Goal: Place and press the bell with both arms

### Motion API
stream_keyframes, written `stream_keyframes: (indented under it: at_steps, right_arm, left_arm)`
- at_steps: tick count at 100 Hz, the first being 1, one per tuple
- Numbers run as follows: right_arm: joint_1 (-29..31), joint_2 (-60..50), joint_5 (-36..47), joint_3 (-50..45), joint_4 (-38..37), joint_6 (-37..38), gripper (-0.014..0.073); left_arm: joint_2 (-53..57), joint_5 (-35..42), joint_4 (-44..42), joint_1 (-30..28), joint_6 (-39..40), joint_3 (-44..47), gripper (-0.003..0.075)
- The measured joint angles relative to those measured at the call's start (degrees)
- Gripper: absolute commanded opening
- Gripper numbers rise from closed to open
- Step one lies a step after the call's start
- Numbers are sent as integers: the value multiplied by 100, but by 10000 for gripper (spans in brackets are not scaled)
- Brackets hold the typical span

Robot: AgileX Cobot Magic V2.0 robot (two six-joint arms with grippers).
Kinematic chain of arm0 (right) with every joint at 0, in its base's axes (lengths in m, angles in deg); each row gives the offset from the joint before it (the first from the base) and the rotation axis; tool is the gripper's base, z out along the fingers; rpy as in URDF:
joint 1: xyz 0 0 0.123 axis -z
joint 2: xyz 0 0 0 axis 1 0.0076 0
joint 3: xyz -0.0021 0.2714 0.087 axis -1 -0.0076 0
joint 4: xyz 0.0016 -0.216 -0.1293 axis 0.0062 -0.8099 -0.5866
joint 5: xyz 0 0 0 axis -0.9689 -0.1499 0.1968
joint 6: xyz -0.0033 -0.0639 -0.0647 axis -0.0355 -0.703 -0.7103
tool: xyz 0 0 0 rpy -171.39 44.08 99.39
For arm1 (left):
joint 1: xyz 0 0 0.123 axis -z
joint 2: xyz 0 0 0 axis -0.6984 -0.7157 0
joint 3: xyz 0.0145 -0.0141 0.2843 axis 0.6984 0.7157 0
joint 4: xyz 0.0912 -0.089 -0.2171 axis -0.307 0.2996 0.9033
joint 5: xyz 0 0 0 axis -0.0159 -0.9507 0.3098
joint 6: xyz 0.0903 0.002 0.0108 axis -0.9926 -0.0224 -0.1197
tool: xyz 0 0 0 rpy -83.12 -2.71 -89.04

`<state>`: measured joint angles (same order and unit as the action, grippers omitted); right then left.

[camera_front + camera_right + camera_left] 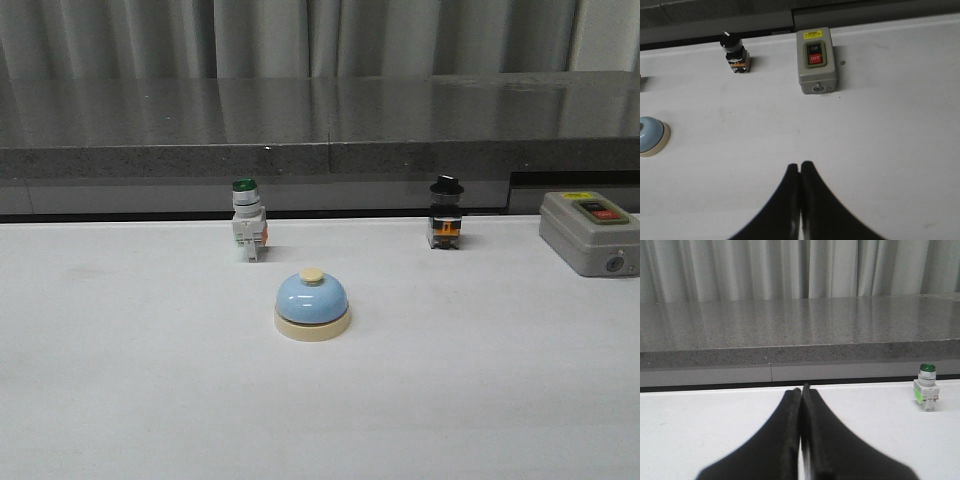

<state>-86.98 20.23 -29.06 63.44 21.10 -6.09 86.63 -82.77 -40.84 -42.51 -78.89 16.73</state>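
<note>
The bell (312,303), a light-blue dome on a cream base with a cream knob, stands upright in the middle of the white table. Its edge also shows in the right wrist view, bell (651,135). Neither arm appears in the front view. My left gripper (801,389) is shut with nothing between its fingers, high over the table and far from the bell. My right gripper (800,164) is shut and empty too, above bare table, well to the side of the bell.
A green-capped white push-button switch (247,219) stands behind the bell to the left, a black-knobbed switch (445,213) behind it to the right. A grey box with red and black buttons (590,232) sits at the far right. A dark stone ledge (320,125) bounds the table's back.
</note>
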Motion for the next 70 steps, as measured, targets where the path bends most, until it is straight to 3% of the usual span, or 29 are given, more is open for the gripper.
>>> stream_keyframes:
  at_steps: [70]
  right_arm:
    - [0, -2670, 496, -1309, 55, 0, -61]
  left_arm:
    - [0, 0, 0, 0, 0, 0, -20]
